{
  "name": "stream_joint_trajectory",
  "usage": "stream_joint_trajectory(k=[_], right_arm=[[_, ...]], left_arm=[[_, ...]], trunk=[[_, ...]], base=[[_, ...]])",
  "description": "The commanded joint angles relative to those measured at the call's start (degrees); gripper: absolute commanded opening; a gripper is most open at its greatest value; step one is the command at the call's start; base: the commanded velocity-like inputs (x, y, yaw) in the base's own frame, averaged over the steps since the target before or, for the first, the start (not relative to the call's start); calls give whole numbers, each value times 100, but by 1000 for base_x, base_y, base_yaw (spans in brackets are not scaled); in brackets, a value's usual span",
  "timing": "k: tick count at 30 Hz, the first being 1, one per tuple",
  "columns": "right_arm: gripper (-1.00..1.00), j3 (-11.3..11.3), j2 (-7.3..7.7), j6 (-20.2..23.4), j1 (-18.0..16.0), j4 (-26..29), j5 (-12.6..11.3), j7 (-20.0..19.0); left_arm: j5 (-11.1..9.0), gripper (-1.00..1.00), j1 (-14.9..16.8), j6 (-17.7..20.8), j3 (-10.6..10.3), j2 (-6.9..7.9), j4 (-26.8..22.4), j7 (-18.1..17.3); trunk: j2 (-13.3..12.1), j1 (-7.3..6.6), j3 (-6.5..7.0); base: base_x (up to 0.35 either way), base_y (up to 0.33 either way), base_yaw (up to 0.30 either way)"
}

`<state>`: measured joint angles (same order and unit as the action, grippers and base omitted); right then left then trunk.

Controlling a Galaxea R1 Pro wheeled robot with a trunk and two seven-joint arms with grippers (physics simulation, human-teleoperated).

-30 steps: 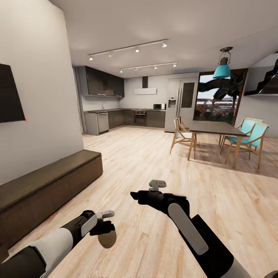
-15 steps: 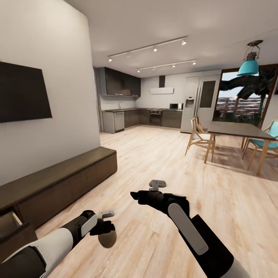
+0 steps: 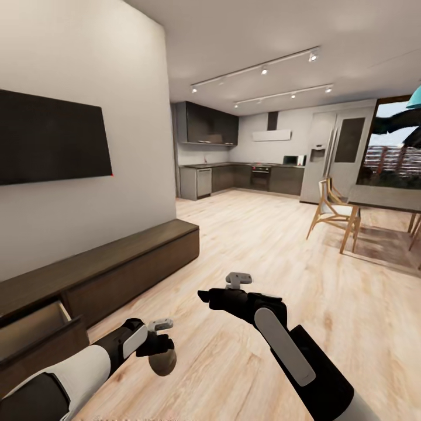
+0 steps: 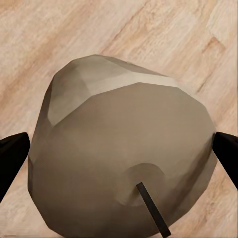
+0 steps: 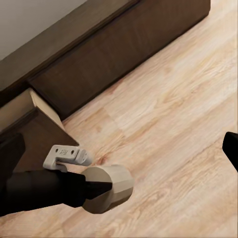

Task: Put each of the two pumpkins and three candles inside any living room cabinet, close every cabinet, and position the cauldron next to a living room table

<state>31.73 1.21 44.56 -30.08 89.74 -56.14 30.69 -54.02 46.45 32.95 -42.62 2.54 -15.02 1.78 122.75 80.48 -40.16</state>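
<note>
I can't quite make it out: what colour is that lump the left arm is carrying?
The candle is a dull grey-brown with a dark wick, clearest in the left wrist view.

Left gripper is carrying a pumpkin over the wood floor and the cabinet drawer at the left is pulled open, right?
Not a pumpkin: the left gripper holds a grey-brown candle, as the left wrist view shows. The rest stands: it is over the wood floor, and the cabinet drawer is open.

An open-plan home: wall-mounted television (image 3: 49, 137), low cabinet (image 3: 117, 263), kitchen units (image 3: 245, 178) and dining table (image 3: 386, 199).
</note>
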Motion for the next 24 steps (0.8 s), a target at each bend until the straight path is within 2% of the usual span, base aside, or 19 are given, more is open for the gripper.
stream_joint_trajectory(k=[1, 6, 24], right_arm=[[100, 9, 4, 0, -6, 8, -55, 59], [100, 10, 3, 0, -6, 8, -57, 59], [100, 3, 10, 0, -6, 2, -57, 65]], left_arm=[[-38, -100, 5, 18, -27, 6, -15, 23], [-40, -100, 5, 18, -27, 8, -24, 30], [-97, -100, 5, 36, -2, 26, -53, 1]], trunk=[[3, -1, -9], [3, -1, -22], [-719, -396, 254]], base=[[0, 0, 278], [0, 0, 278], [0, 0, 278]])
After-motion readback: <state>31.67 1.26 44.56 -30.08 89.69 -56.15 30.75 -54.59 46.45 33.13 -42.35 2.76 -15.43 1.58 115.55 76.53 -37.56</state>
